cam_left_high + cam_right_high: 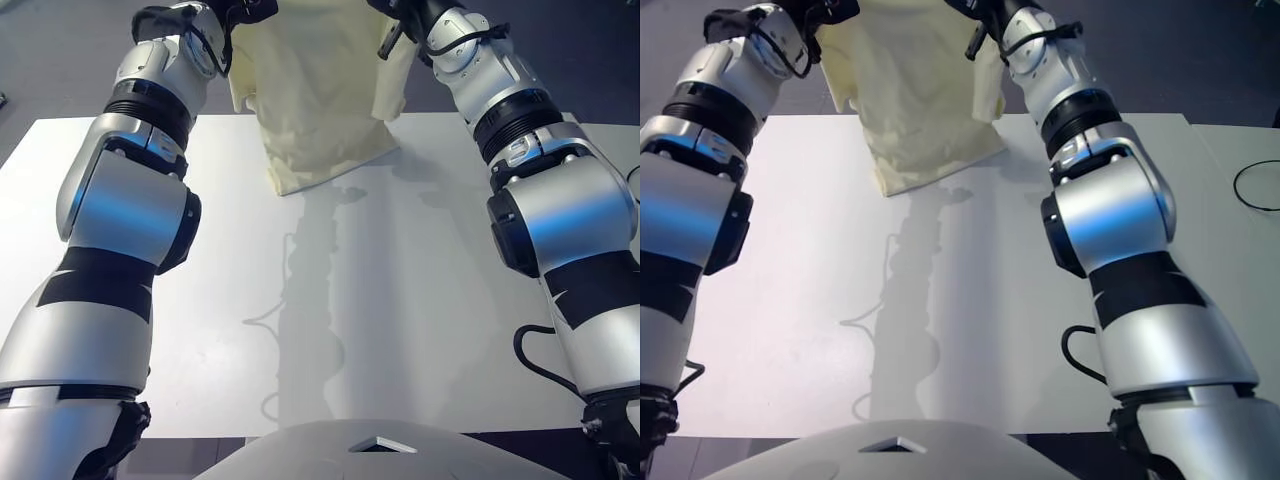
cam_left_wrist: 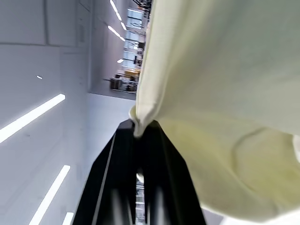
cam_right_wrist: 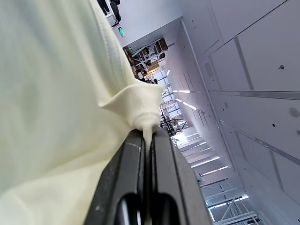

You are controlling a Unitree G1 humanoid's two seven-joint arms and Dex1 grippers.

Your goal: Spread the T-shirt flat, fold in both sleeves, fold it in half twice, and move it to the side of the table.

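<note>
White table [image 1: 400, 300] in the head views, pale yellow T-shirt [image 1: 310, 90] hanging between my raised arms at the far edge, hem touching the top. Left wrist view: my left pincer [image 2: 138, 133] is clenched on a pinch of cloth; right wrist view: my right pincer [image 3: 148, 136] likewise. Risk, I judge: both pinches look thin, so a tug while laying it down could slip one and crumple the shirt.

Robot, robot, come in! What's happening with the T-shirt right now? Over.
Left pincer shut on T-shirt, right pincer shut on it too. T-shirt hanging between them, bottom edge on the table. Nothing blocking it. Over.
</note>
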